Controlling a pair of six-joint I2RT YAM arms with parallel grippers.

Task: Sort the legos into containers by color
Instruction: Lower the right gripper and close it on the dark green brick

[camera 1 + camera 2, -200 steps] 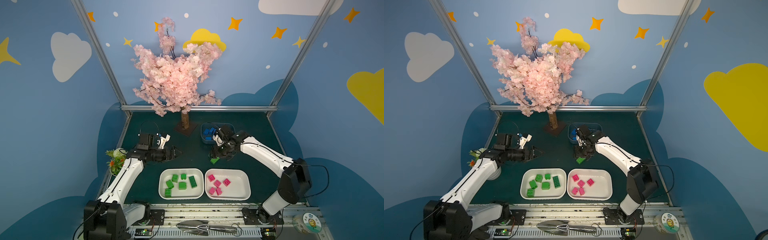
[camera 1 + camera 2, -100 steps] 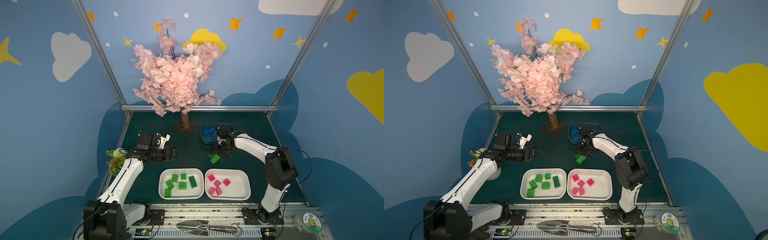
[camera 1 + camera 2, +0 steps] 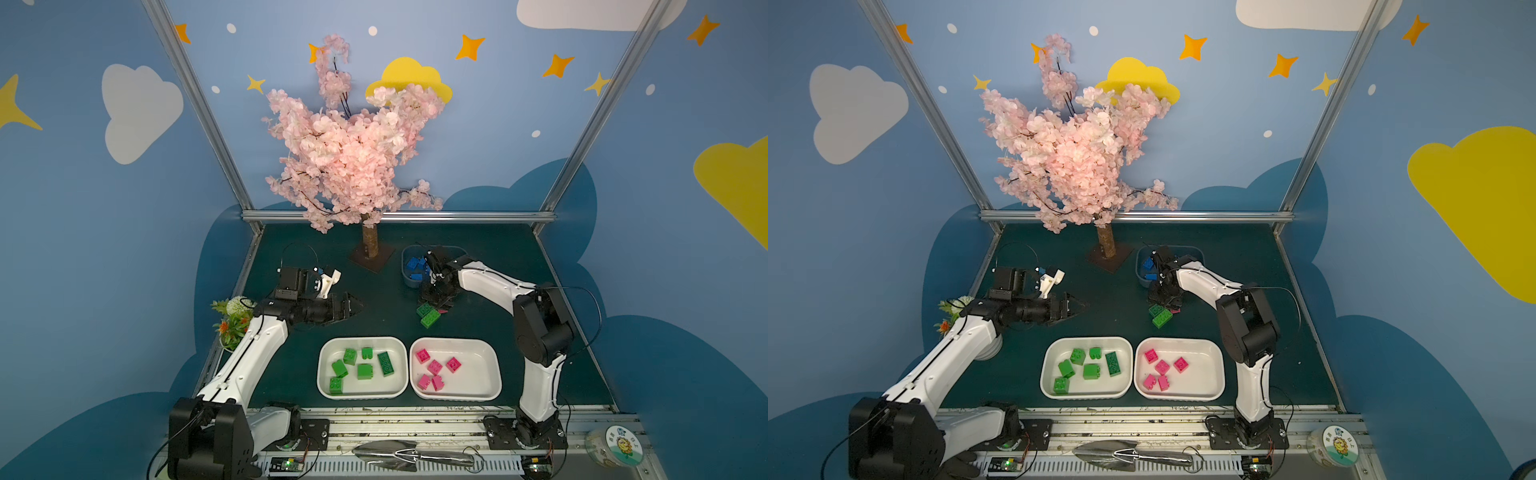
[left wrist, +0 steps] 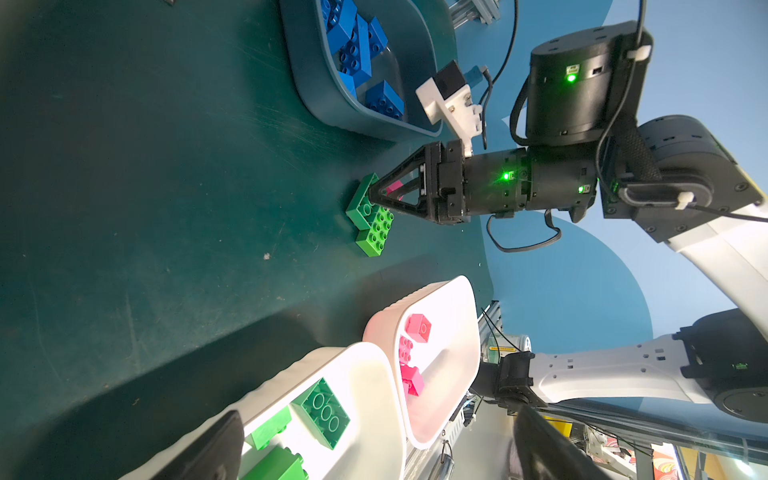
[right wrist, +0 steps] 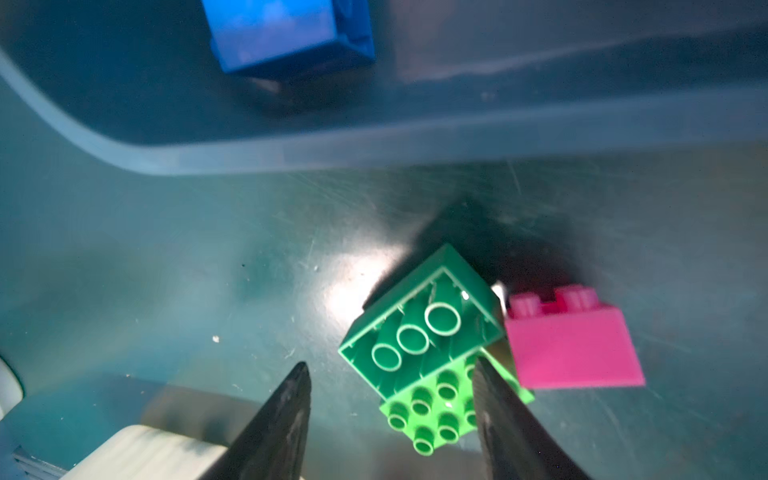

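**Three loose bricks in front of the tub, right hand over them**

A dark green brick [image 5: 419, 328] lies upturned on the desk [image 3: 374, 291], its hollow underside with three rings facing up. It is tilted, one long edge resting over the studded top of a light green brick [image 5: 432, 409]; the long axes of the two run roughly parallel, and in both top views they slant from near-left to far-right. A pink brick [image 5: 573, 349] lies on its side just beside one end of the dark green brick, its studs turned toward the grey-blue tub [image 3: 409, 283]; all three sit on the desk just in front of that tub, outside every container.

The right hand [image 5: 390, 372] points down over this group, its jaws parted and nothing clamped between them. One finger stands over bare desk and the other over the studded top of the light green brick; whether a fingertip touches a brick cannot be told.

The tub holds blue bricks [image 4: 357, 45], partly hidden by the right arm in the top views. Nearer the front edge two white trays stand just beside each other; the green-filled tray [image 3: 321, 368] holds six green bricks [image 3: 365, 371], among them a long dark one [image 3: 385, 363] lying upturned with its long axis running near to far; the pink-filled tray [image 3: 496, 370] holds five pink bricks [image 3: 434, 366].

The left hand [image 3: 357, 306] is released wide and empty; it hangs level above bare desk, well apart from the loose bricks and pointing toward them.
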